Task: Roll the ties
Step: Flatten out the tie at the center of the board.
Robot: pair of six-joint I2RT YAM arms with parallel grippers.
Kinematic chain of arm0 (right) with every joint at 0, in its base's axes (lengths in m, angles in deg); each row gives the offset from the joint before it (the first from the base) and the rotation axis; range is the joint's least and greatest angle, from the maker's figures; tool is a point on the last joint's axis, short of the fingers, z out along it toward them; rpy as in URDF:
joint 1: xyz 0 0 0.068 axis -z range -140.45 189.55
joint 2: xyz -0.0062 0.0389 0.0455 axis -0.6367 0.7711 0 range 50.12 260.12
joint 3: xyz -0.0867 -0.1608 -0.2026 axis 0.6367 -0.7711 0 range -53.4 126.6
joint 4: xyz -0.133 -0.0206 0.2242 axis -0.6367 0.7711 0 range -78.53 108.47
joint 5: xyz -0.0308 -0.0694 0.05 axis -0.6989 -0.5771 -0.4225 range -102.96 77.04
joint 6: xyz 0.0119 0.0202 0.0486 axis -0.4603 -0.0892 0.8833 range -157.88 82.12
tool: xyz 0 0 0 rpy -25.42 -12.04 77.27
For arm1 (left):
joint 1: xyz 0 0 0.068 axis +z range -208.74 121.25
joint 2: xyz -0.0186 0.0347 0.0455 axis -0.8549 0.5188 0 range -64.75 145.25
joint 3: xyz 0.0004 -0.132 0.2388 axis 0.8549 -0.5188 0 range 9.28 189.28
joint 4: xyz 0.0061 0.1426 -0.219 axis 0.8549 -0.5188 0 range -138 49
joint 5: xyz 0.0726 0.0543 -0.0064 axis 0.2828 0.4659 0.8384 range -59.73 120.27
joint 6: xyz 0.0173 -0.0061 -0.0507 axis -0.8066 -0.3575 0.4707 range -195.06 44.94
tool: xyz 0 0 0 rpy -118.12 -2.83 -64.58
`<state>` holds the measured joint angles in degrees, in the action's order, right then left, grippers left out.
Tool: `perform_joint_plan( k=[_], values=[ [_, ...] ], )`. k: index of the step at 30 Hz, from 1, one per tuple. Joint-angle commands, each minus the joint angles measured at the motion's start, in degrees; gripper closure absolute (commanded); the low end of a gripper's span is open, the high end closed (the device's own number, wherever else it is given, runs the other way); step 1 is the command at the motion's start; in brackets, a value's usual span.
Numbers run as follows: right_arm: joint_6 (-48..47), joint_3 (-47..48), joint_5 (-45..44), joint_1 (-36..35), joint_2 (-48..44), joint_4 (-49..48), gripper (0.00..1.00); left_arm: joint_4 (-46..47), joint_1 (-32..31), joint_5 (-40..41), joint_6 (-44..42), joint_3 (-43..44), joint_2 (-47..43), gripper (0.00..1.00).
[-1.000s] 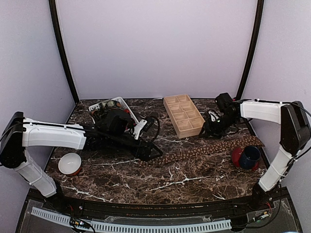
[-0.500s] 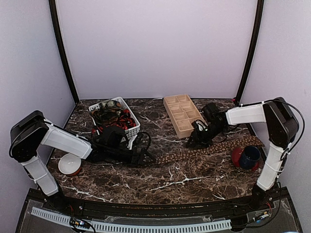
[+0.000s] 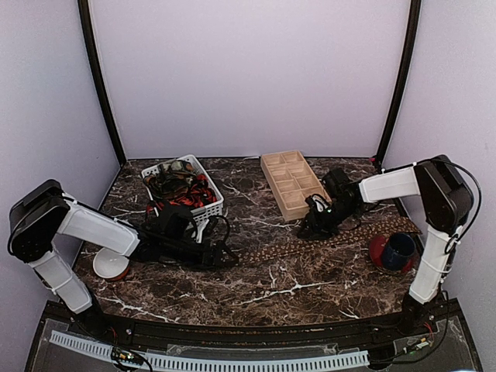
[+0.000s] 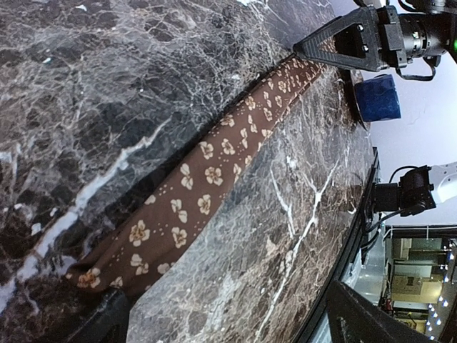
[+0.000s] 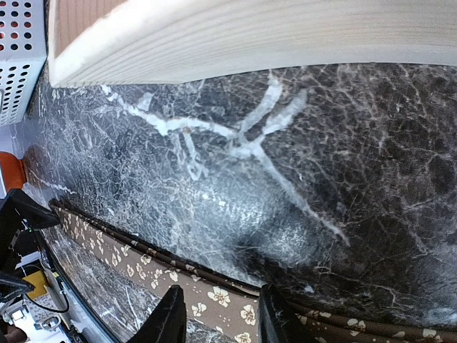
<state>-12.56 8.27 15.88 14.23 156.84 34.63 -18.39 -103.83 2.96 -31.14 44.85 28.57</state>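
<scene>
On the dark, white-veined marble table (image 3: 271,291), a white bowl with a red outside (image 3: 111,261) sits at the far left, beside the left arm. The left gripper (image 4: 225,314) lies low on the marble with its fingers spread wide, and the near end of the long brown necktie with tan flowers (image 4: 207,189) lies flat between them, close to one finger. Behind it, a white perforated plastic basket (image 3: 208,209) holds a heap of red-and-black ties (image 3: 182,190). The brown tie stretches rightward across the table, passing in front of a pale wooden compartment tray (image 3: 273,186). The right gripper (image 5: 218,314) is down at the tie in front of the tray, its fingers a little apart over the flat fabric, not pinching it. Near the tie's far end, a blue mug (image 3: 401,249) stands on a red saucer (image 3: 377,249).
</scene>
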Motion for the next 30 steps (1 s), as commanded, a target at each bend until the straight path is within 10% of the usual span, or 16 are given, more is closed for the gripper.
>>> perform_joint_plan(
  k=[1,8,14,30],
  values=[
    [-1.71,-2.13,-4.48,0.93,0.03,3.29,0.63,-13.35,0.52,3.51,-6.72,2.6,-4.1,0.01],
    [-1.5,5.42,1.32,0.03,-7.99,3.67,0.52,-28.1,0.31,12.63,-20.28,11.7,-13.62,0.01],
    [-2.39,7.42,5.17,-0.42,-10.59,2.97,0.44,-20.2,0.97,19.43,-19.03,2.94,-23.55,0.01],
    [4.89,11.52,13.34,-8.57,0.21,-2.11,0.46,-33.39,-5.9,21.11,-53.77,17.38,-3.13,0.03]
  ],
)
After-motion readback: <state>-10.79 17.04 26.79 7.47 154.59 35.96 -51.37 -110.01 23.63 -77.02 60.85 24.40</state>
